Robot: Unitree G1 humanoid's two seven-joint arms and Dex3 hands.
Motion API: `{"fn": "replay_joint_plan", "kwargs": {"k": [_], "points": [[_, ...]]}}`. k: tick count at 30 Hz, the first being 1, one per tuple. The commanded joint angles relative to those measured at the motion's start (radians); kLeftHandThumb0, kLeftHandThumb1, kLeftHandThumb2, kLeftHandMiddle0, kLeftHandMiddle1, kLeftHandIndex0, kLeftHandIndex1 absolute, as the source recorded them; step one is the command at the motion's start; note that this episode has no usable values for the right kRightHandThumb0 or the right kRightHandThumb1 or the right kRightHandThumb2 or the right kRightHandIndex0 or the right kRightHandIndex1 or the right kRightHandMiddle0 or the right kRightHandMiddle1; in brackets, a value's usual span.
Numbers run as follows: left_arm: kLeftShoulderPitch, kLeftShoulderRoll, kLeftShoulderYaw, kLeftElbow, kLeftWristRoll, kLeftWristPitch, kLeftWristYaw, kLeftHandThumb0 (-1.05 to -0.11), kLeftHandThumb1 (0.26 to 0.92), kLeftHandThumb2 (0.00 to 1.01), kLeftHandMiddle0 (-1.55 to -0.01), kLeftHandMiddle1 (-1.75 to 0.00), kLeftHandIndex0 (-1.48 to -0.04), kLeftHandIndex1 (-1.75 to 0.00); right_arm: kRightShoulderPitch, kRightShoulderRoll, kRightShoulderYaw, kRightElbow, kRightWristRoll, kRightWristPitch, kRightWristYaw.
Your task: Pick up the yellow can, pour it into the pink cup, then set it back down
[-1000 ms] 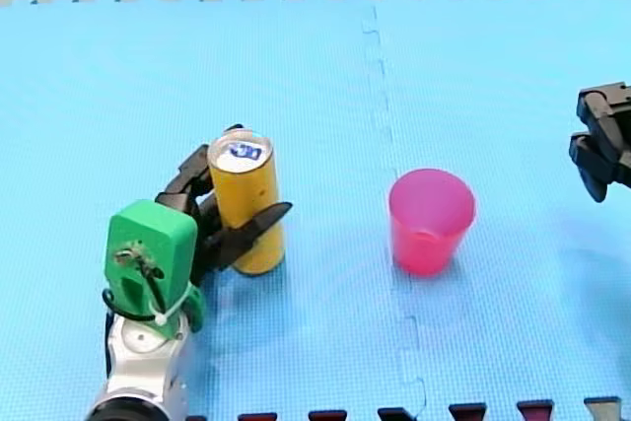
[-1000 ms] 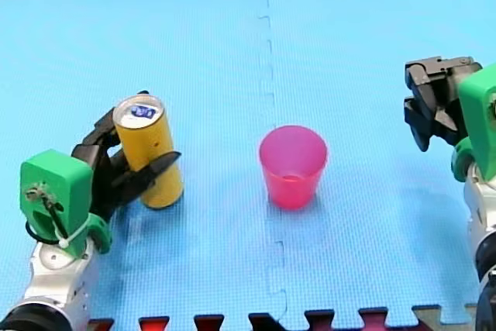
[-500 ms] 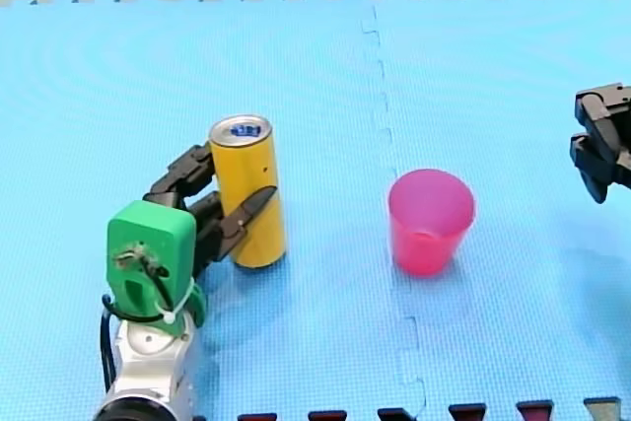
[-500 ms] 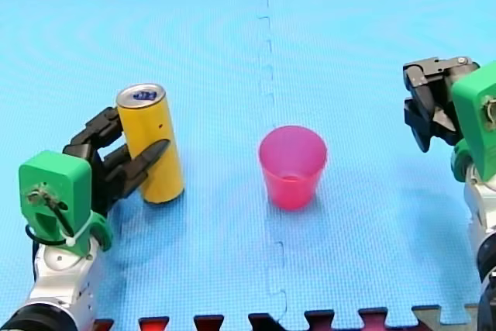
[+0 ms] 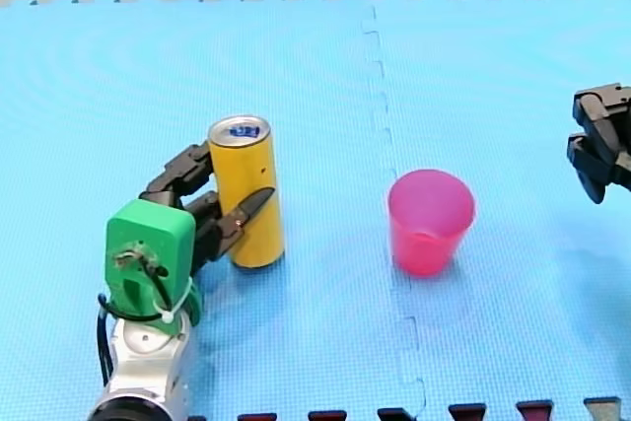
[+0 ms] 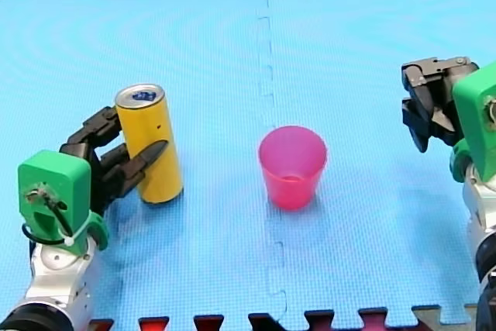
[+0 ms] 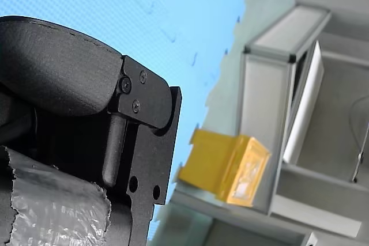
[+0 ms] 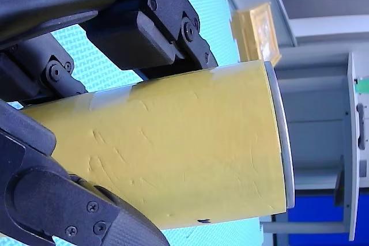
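two things are proving hard to read: the back of the yellow can (image 5: 248, 194), where the left hand (image 5: 202, 219) is wrapping behind it, and the inside of the pink cup (image 5: 430, 219), where only pink wall and floor are showing, so its contents cannot be told. the green wrist housing (image 5: 150, 253) is covering the palm.

the can is standing upright on the blue mat (image 5: 296, 66), left of the seam (image 5: 380, 96), its silver lid facing up with a small blue mark. the left hand is clasping it around the middle of the body, one finger crossing the front and the others behind. in the second wrist view the black fingers (image 8: 155, 21) are pressing against both sides of the yellow wall.

the cup is standing upright and mouth up just right of the seam, apart from the can.

the right hand (image 6: 428, 106) is hovering at the mat's right side, well apart from the cup, curled and holding nothing, partly cut by the frame edge.

broad bare mat is lying behind both vessels up to the toothed far edge. in the first wrist view a yellow box (image 7: 225, 165) is sitting beside a grey frame (image 7: 262, 113) beyond the mat.
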Motion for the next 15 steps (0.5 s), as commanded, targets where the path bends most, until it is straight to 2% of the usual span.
{"fn": "replay_joint_plan", "kwargs": {"k": [1, 10, 15], "points": [[0.002, 0.008, 0.002, -0.005, -0.005, 0.01, -0.004, -0.415, 0.809, 0.0, -1.3, -0.02, -1.14, -0.01, -0.002, -0.002, -0.003, 0.0, 0.004, -0.002, 0.001], [-0.008, 0.009, 0.027, -0.058, -0.053, 0.045, -0.045, -0.415, 0.805, 0.0, -1.3, -0.01, -1.14, 0.0, -0.008, 0.004, -0.01, 0.0, 0.009, 0.002, -0.001], [-0.016, -0.015, 0.018, -0.097, -0.048, 0.007, -0.015, -0.411, 0.803, 0.0, -1.3, 0.0, -1.14, 0.0, -0.015, 0.008, -0.016, 0.001, 0.017, 0.012, 0.012]]}}
